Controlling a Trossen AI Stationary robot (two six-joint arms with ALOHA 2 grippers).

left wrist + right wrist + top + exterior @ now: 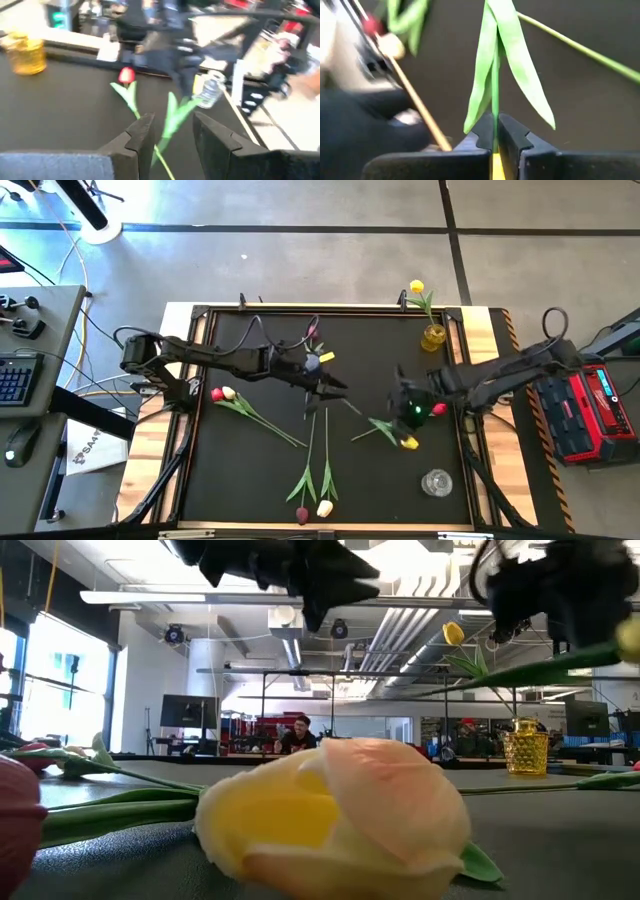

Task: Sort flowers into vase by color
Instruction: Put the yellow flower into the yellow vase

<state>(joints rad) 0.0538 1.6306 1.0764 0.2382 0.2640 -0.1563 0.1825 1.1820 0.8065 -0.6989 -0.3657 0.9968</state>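
The yellow tulip [408,442] is held above the black mat [250,480] toward the right side, its bud near the right gripper [415,412] and its green stem [495,75] running away from the bud toward the middle of the table. In the right wrist view that stem passes straight between the right gripper's fingers [512,135], which are clenched on it, with the leaves fanning out just beyond the tips; the long axis of the flower runs forward, in line with the claw. A red tulip [438,409] lies just beside the same gripper. The yellow vase [434,335], already holding one yellow tulip [416,286], stands at the far right corner of the mat, farther from the camera side than the grip, and the right arm is clearly the nearer one to it. So the coming move likely turns on swinging the stem upright, stem end down, over that vase. The clear vase [436,482] stands at the near right corner. The left gripper [325,385] hovers mid-table with its fingers [142,135] parted and nothing between them. Other tulips lie spread across the mat.
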